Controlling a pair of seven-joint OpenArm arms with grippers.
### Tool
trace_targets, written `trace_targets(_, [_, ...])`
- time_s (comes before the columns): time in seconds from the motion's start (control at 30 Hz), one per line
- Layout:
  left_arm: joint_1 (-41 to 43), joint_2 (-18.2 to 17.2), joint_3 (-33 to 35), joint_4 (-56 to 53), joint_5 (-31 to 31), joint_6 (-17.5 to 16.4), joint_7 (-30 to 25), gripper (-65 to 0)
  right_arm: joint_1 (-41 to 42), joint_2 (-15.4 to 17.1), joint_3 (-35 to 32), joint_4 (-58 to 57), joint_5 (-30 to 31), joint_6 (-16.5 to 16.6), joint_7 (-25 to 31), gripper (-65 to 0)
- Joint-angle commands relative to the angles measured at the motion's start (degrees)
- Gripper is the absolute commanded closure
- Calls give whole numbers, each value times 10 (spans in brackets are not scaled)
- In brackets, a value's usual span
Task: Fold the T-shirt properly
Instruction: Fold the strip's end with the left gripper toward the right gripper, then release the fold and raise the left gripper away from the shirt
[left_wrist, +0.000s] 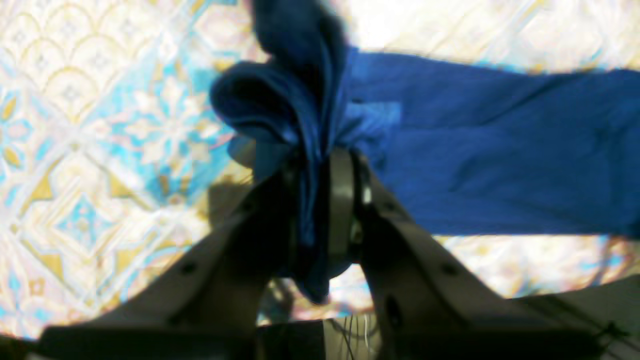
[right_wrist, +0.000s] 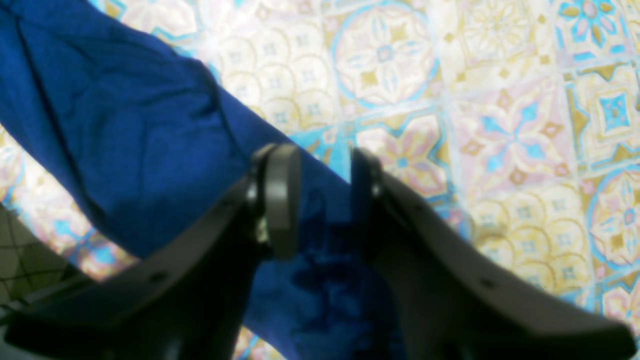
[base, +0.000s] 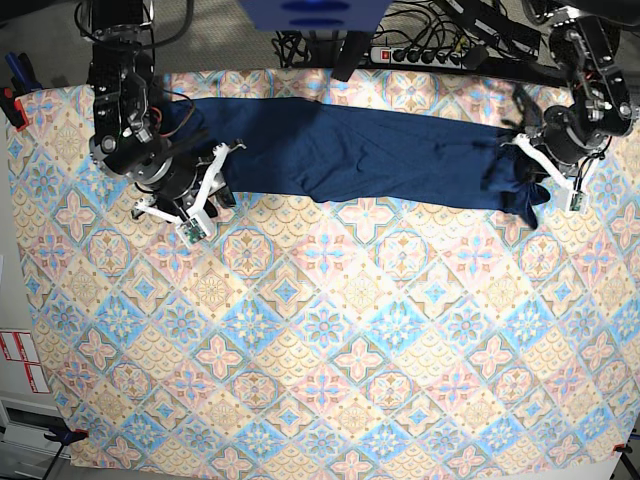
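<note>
Base view: a pastel patterned tablecloth (base: 320, 330) covers the whole table, and most of it, from the middle to the near edge, lies bare. The T-shirt (base: 350, 150), dark navy and without print, stretches in a long band along the far edge, nearly from the left side to the right side. A power strip (base: 420, 52) and cables sit at the near left corner; red-and-white stickers (base: 20, 360) on the left side are too small to read.

At the shirt's right end the left gripper (left_wrist: 320, 165) has its fingers (left_wrist: 341, 200) pressed narrowly together on a bunched fold of the fabric, which rises in gathered loops above the tips. At the shirt's left end the right gripper (right_wrist: 325, 200) hangs with its fingers (right_wrist: 282, 200) partly apart; blue cloth lies flat on the table, seen through the gap between them, and they do not grip it, but whether they touch it cannot be told from the blurred wrist view.
</note>
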Motion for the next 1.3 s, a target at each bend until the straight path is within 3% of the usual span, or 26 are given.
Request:
trace_targets(0.0, [-3,1,-5,21,-5,-1,0,0,6,4,3,10,5,2,11,-174])
trace_targets(0.17, [-4,18,57,39,-6,2,6,0,6,4,3,10,5,2,12,-173])
trace_targets(0.37, [-4,67,72,39,-4,2,7,0,6,4,25,10,5,2,12,-174])
trace_targets(0.53, [-4,72,132,38,-1,3,7,0,6,5,43,10,5,2,12,-175])
trace_targets(0.73, [-18,98,145,35,1,3,7,0,6,7,81,10,5,2,12,-175])
trace_targets(1.27, [-57,103,252,-63,-4,3,27,0,6,7,91,12,5,2,12,-175])
